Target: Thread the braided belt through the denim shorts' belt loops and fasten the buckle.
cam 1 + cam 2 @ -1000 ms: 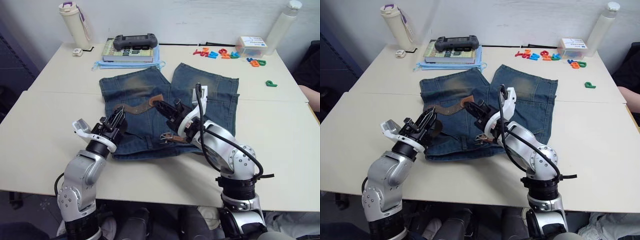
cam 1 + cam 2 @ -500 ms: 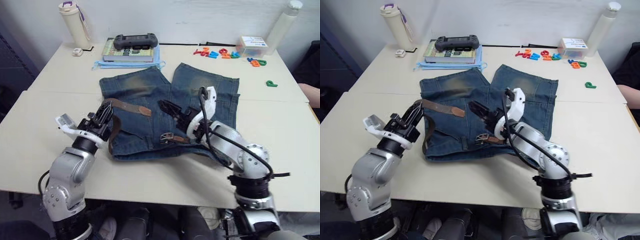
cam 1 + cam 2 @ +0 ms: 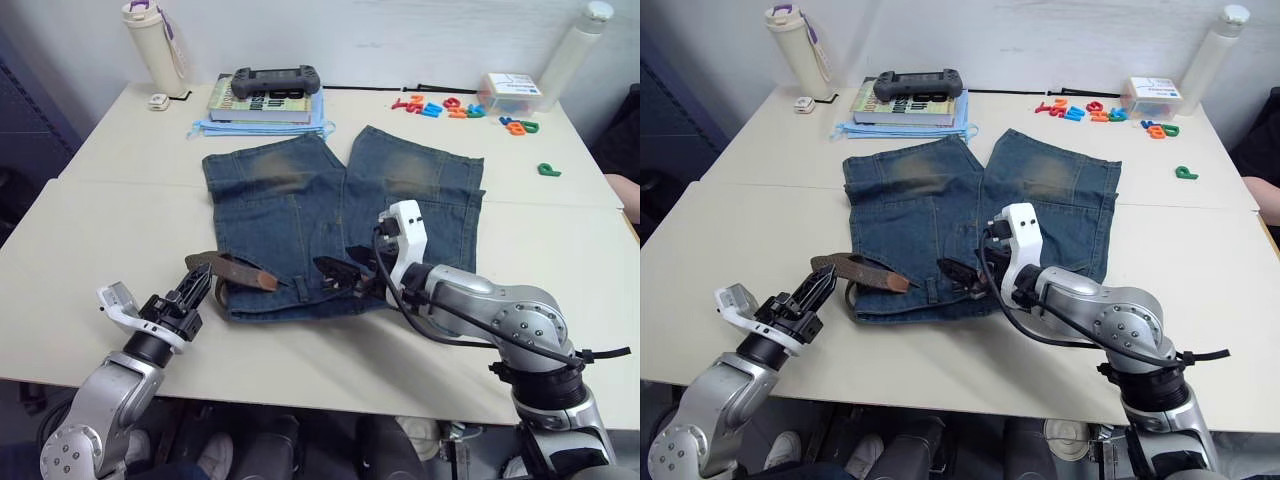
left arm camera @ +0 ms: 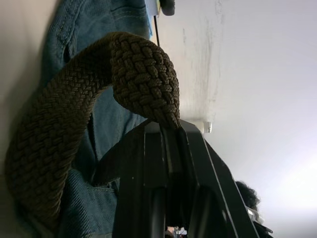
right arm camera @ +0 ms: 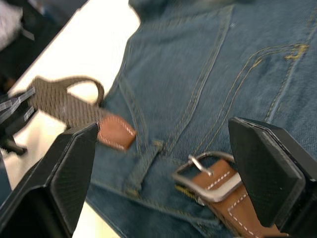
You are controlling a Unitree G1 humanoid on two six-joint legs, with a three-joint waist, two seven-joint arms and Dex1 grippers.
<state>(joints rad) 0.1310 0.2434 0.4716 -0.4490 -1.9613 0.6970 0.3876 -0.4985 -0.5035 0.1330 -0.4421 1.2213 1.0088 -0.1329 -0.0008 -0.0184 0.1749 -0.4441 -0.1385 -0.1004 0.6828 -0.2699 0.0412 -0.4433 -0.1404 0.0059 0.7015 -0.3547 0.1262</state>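
Since the earlier frames: left claw [image 3: 198,283] has drawn back toward the near left edge of the cream tabletop [image 3: 90,240], taking the braided dark brown belt [image 3: 232,270] with it; the strap, formerly lying across the left leg of the shorts, now sits low along the waistband at the near edge. Right claw [image 3: 345,277] has dropped from mid-shorts to the waistband near the buckle.

Item: blue denim shorts with faded yellowish patches [image 3: 340,200], flat on the tabletop, waistband nearest, legs pointing far.

Item: belt, tan leather tip [image 3: 262,278] lying on the near left corner of the shorts, pointing right; a loop of strap bends off the left edge of the shorts. Silvery rectangular buckle on a tan tab [image 5: 208,171] rests on the waistband near centre.

Item: narrow denim belt loop [image 5: 144,159], between tip and buckle; whether the strap passes under any loop cannot be told.

Step in hand, as judged: pulling the strap through along the waistband; buckle not yet fastened.

Next move, as judged: bring the tan tip rightward to the buckle frame, keeping the strap flat and untwisted.

Left claw: clenched on the fold of braided strap. Right claw: spread wide, grasping nothing, hovering just over the buckle and loop.
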